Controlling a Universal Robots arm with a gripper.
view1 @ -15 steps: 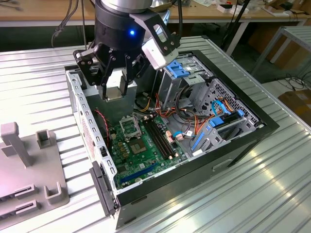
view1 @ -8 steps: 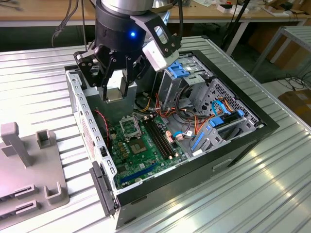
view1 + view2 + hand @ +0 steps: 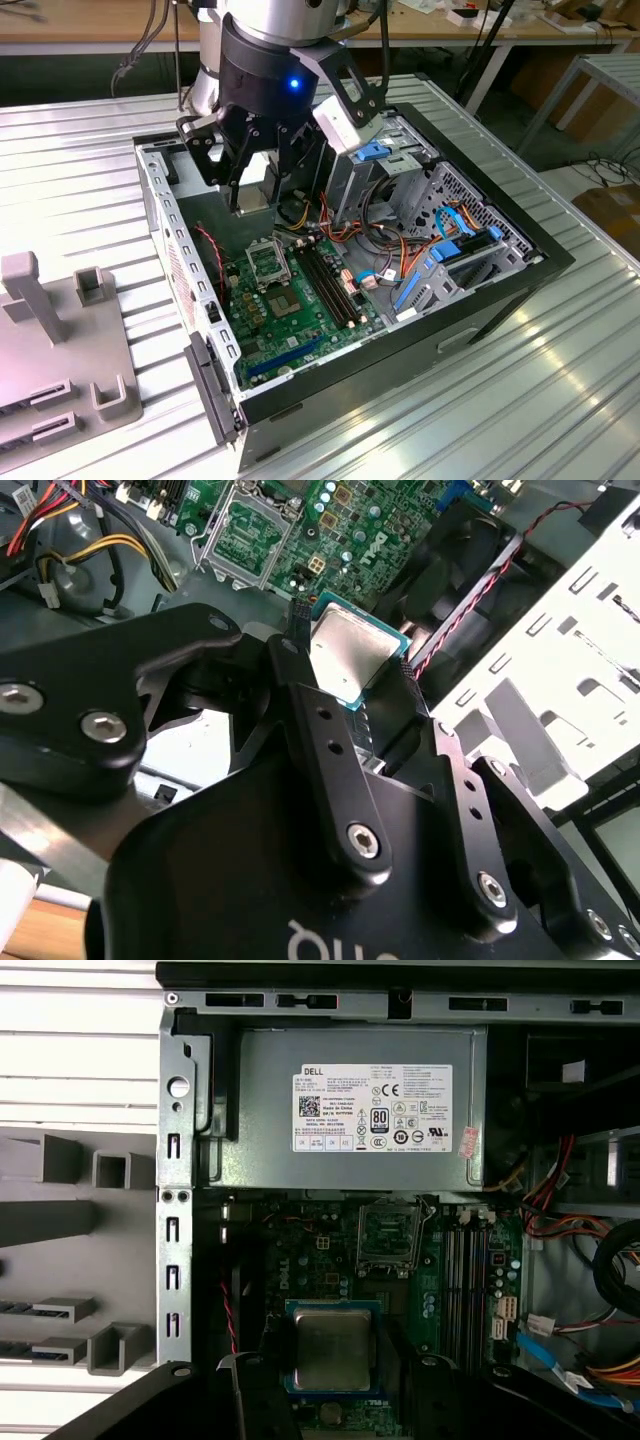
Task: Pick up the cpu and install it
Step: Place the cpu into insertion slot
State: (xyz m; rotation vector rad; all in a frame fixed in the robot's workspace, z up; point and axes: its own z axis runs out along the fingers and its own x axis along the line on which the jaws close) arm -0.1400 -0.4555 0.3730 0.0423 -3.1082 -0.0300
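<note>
cpu (image 3: 348, 658): lower part covered by the jaws in the second wrist view; both side edges covered in the first wrist view.
grey fixture (image 3: 60, 350): cut off at the exterior view's left edge.
socket (image 3: 267, 262): contacts too small to tell.

cpu (image 3: 331, 1345) in hand (image 3: 348, 662) | over motherboard (image 3: 300, 1272) | motherboard in case (image 3: 175, 1260)

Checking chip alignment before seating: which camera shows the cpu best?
The first wrist view: the cpu faces the camera squarely, its metal top plain between the fingers. The second wrist view shows it at a slant, partly behind a finger. The exterior view has it small between the fingers.
</note>
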